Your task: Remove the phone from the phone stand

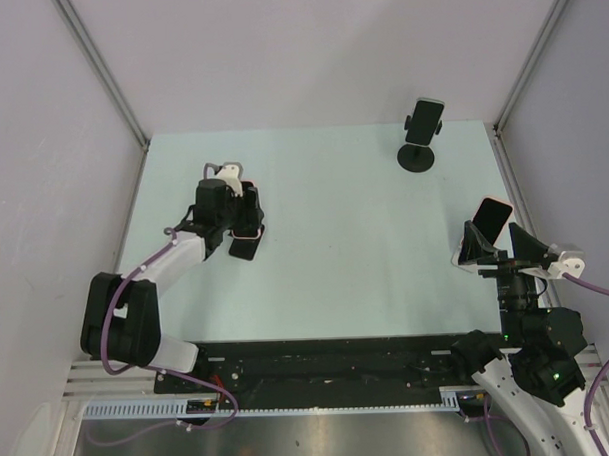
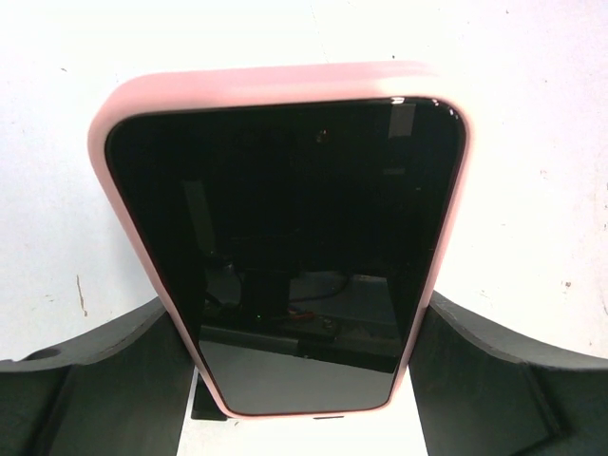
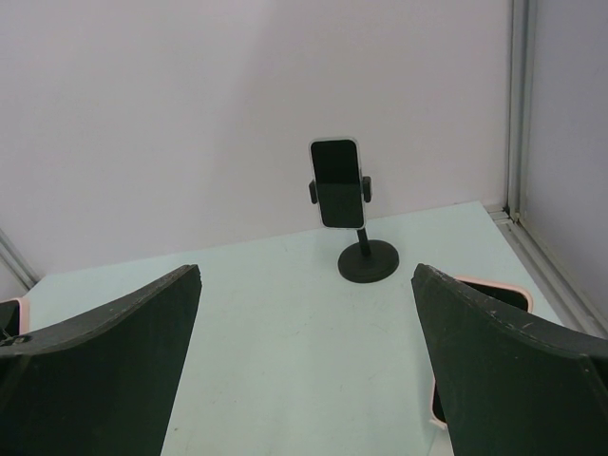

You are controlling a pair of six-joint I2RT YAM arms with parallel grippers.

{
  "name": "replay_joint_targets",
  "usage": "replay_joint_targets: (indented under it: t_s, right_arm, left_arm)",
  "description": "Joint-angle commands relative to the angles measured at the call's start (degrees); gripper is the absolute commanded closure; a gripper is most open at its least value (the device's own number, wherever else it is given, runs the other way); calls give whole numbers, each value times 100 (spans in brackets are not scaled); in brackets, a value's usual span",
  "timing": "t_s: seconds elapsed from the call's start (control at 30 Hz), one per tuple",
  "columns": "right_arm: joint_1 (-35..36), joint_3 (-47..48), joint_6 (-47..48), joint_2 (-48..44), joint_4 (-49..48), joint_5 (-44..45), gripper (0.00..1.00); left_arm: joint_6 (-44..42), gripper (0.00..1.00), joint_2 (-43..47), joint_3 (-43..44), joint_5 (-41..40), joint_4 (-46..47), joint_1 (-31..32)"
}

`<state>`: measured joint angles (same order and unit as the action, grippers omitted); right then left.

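While the left gripper (image 1: 241, 218) had its jaws squeezed onto the long sides of a pink-cased phone (image 2: 285, 237), screen facing the wrist cam, the actual job was sitting untouched. The phone (image 3: 337, 182) stood upright in the clamp of the phone stand (image 3: 369, 261), well ahead of the right gripper (image 3: 306, 275). It showed in the gap between that gripper's jaws, a bit toward the right finger. Those jaws were spread wide with nothing between them. A second pink phone (image 3: 486, 288) poked out from behind that right finger, just beside it. Couldn't really tell whether the left one's phone was resting on the table (image 3: 275, 313) or lifted off it.
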<state>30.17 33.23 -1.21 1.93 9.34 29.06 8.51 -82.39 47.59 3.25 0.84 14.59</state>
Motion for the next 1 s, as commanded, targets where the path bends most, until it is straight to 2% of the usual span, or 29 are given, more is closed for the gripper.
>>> replay_joint_targets:
  t_s: [0.0, 0.43, 0.63, 0.83, 0.97]
  right_arm:
    - [24, 113, 113, -18, -100, -58, 0]
    - [24, 52, 306, 26, -161, -418, 0]
    - [24, 157, 271, 430, -187, -1086, 0]
    - [24, 807, 7, 1852, 313, -2209, 0]
    - [24, 1080, -238, 2872, 279, -4025, 0]
  left_arm:
    - [-104, 35, 452, 75, 45, 276, 0]
    - [27, 39, 1005, 75, -175, 136, -44]
    - [273, 42, 1566, 39, -289, -22, -44]
    - [712, 53, 2164, 22, -220, -207, -53]
    - [1134, 63, 2402, -31, 122, -260, -44]
